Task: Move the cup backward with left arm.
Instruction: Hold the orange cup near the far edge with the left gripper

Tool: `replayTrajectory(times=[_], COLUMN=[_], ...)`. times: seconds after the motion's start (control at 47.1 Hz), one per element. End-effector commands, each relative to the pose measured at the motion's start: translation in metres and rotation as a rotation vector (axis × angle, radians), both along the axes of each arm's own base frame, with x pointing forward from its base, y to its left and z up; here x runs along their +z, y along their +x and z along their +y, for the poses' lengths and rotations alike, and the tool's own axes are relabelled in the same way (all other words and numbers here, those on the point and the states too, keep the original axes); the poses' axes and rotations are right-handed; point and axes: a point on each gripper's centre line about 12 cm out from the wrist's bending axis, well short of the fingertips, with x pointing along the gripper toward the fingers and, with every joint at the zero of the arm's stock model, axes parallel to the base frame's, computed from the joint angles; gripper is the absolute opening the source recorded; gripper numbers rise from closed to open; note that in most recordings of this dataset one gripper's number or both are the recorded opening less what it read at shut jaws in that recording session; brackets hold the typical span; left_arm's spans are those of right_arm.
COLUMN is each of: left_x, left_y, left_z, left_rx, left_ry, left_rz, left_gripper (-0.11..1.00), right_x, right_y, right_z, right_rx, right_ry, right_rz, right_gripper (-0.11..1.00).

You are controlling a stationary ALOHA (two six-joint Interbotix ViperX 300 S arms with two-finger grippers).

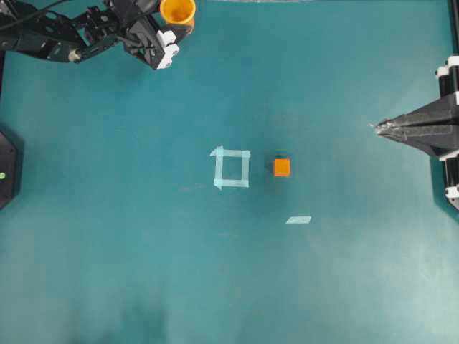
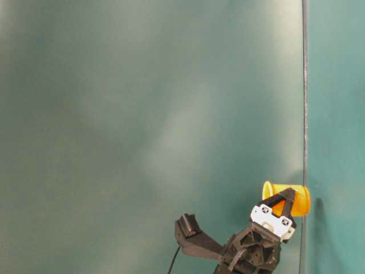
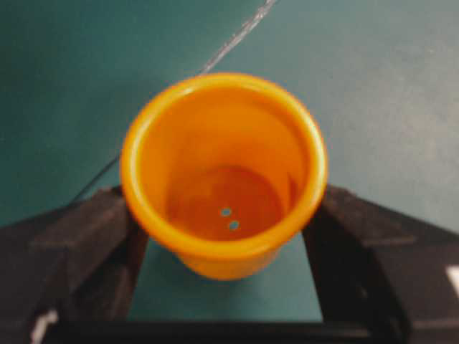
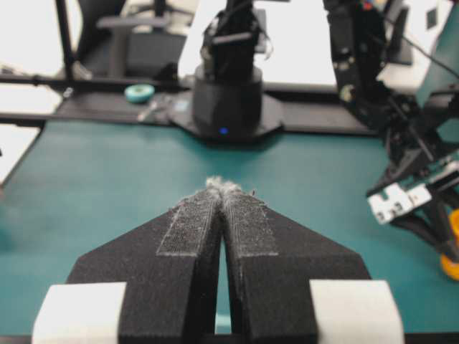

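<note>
Surface (image 1: 143,272) of plain teal carries no readable writing. Left hand (image 1: 174,27) pinches the cup (image 1: 177,11) at the far edge, top left in the overhead view; its fingers (image 3: 72,244) press both sides. Right hand (image 1: 378,127) is pressed together. The cup holds nothing. Orange cube (image 1: 282,167) sits beside a taped square (image 1: 232,168).

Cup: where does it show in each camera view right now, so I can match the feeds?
Overhead: cup at the top edge, left of centre, between the left end effector's fingers.
Table-level: lower right, beside the table's edge line.
Left wrist: centre, large in the frame.
Right wrist: a sliver at the right edge.
Shared landmark: the left end effector's white clips.
</note>
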Motion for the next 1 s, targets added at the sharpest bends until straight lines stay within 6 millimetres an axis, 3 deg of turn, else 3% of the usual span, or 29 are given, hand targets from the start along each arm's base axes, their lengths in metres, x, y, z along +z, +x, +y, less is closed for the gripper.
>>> replayTrajectory(times=[0.0, 0.977], left_x=[0.0117, 0.0126], left_y=[0.0027, 0.0011], left_z=[0.008, 0.0115], left_rx=[0.012, 0.021], left_ry=[0.023, 0.025], left_rz=[-0.031, -0.033], left_gripper=[0.65, 0.65], right_x=[0.0142, 0.0143], right_y=[0.0014, 0.0019], right_z=[0.0003, 0.0004], right_rx=[0.001, 0.002], right_ry=[-0.001, -0.003], right_rz=[-0.037, -0.031], right_gripper=[0.0, 0.0])
